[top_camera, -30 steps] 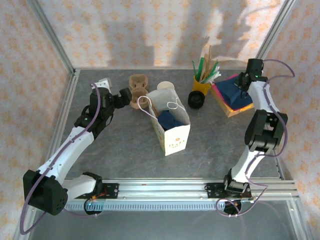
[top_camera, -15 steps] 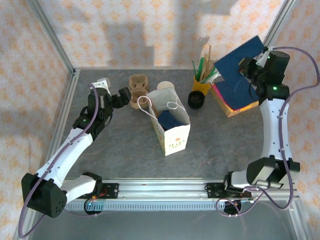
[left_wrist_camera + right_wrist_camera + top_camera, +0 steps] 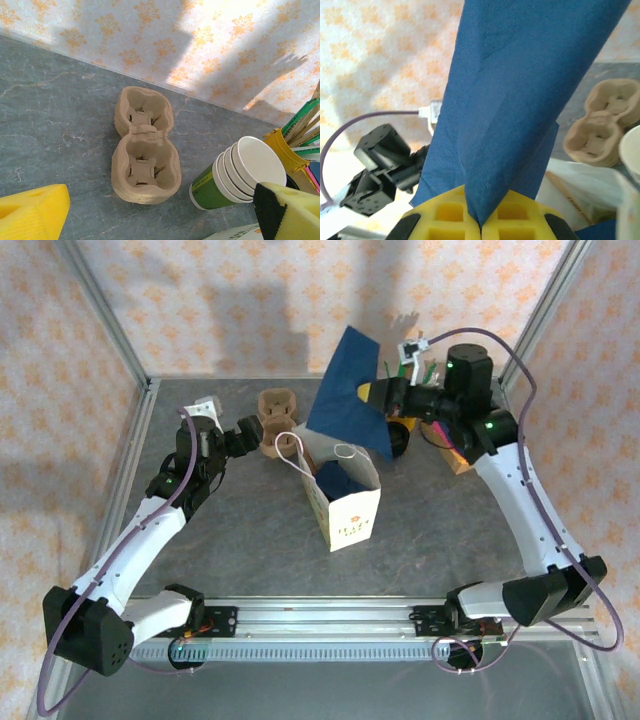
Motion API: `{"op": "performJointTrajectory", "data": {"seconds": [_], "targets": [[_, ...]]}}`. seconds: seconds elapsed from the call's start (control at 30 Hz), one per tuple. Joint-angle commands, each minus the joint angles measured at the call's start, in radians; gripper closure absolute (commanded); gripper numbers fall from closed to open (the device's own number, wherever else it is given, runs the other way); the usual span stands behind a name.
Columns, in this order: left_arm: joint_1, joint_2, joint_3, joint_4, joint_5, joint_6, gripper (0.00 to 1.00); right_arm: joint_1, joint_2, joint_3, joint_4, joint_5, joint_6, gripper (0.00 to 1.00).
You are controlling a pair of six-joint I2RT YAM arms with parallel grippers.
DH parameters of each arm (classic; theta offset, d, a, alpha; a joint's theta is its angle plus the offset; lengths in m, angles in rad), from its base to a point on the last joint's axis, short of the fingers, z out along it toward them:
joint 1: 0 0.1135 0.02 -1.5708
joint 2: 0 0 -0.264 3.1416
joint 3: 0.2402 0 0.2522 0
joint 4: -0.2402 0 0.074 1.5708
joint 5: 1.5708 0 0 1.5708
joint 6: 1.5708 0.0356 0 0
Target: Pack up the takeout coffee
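At the far left, the left gripper point(image 3: 248, 432) was held wide open facing one brown moulded-pulp two-well carrier point(image 3: 145, 150), one upright stack of some four lidless white-and-green paper cups point(image 3: 227, 177) standing just right of it. Centrally, one dark blue paper napkin point(image 3: 350, 390) was clamped in the right gripper point(image 3: 480, 224) above one open white paper bag point(image 3: 345, 508). The takeout coffee point(image 3: 400, 443) was judged to be what showed black and round just right of the napkin, nearest the right arm; cup or loose lids could not be told.
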Motion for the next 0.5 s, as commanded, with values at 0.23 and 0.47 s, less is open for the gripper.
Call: {"op": "performJointTrajectory", "data": {"seconds": [0.23,0.47], "targets": [[0.009,-0.014,0.002,0.013,0.017,-0.013,0.04,0.156,0.112,0.052,-0.161,0.144,-0.101,1.00],[0.009,0.003,0.005,0.017,0.024,-0.011,0.04,0.265,0.201,0.113,-0.345,0.403,-0.195,1.00]]}}
